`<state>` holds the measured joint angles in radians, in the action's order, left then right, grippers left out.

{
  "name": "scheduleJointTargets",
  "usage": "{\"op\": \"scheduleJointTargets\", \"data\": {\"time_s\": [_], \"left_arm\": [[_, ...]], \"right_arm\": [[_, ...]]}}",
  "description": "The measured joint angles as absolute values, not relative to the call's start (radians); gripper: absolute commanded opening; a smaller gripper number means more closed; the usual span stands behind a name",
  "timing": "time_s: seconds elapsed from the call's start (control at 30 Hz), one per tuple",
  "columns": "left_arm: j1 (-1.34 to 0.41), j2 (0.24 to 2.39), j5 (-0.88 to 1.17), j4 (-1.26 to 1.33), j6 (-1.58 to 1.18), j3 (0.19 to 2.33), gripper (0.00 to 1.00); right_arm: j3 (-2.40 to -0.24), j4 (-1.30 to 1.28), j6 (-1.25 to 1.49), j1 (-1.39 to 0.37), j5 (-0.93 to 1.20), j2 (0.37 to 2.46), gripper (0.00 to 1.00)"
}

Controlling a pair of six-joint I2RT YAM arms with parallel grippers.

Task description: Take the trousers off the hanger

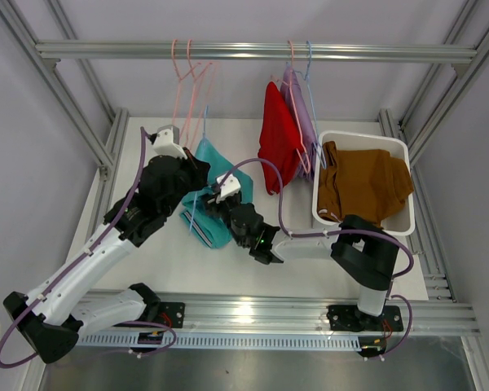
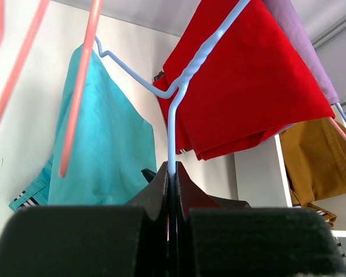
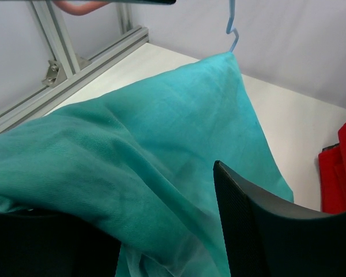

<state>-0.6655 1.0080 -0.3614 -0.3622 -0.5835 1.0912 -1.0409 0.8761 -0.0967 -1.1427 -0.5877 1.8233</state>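
You're mid-strip on the teal trousers (image 1: 214, 175). They're draped over the light-blue hanger (image 2: 172, 133), out in front of the rail (image 1: 253, 51) and above the table (image 1: 228, 277), left of the red trousers (image 1: 279, 138) and lavender trousers (image 1: 300, 102) hanging on the rail. The brown trousers (image 1: 363, 183) are in the white basket (image 1: 363, 137).

Your left gripper (image 2: 172, 168) has its jaws pressed together on the hanger's wire neck, just under the twist. That's a solid anchor, so I'd leave it alone.

Your right gripper (image 3: 155, 213) is spread, one finger on each side of a fold of teal cloth. From its wrist view I don't think it has real bite on the cloth yet.

What I'd do:
- Close the right fingers fully on a thick bunch of cloth, not just one thin layer, or it'll probably slip.
- Pull sideways along the hanger bar, away from the left gripper, not straight down. Pulling down just loads the wire and could twist it in the left jaws.
- Go slow and watch the hem. If it snags on the hanger's end, ease off and change the angle.
- Stay clear of the red pair beside you.
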Motion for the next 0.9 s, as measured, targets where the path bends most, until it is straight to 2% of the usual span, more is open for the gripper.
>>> {"op": "scheduleJointTargets", "data": {"time_s": [0.2, 0.47, 0.5, 0.67, 0.8, 0.9], "left_arm": [[-0.665, 1.009, -0.361, -0.362, -0.583, 1.091, 0.0], [-0.665, 1.013, -0.36, -0.362, -0.583, 1.091, 0.0], [-0.665, 1.013, -0.36, -0.362, -0.583, 1.091, 0.0], [-0.665, 1.015, -0.36, -0.362, -0.583, 1.091, 0.01], [-0.665, 1.016, -0.359, -0.362, -0.583, 1.091, 0.01], [-0.665, 1.018, -0.359, -0.362, -0.583, 1.091, 0.01]], "right_arm": [[-1.041, 0.867, -0.078, -1.15, -0.585, 1.824, 0.59], [-1.045, 0.916, -0.086, -1.151, -0.609, 1.86, 0.33], [-1.05, 0.919, -0.086, -1.151, -0.612, 1.868, 0.27], [-1.072, 0.929, -0.09, -1.15, -0.613, 1.893, 0.14], [-1.072, 0.932, -0.09, -1.149, -0.614, 1.893, 0.0], [-1.072, 0.928, -0.09, -1.148, -0.617, 1.892, 0.0]]}}
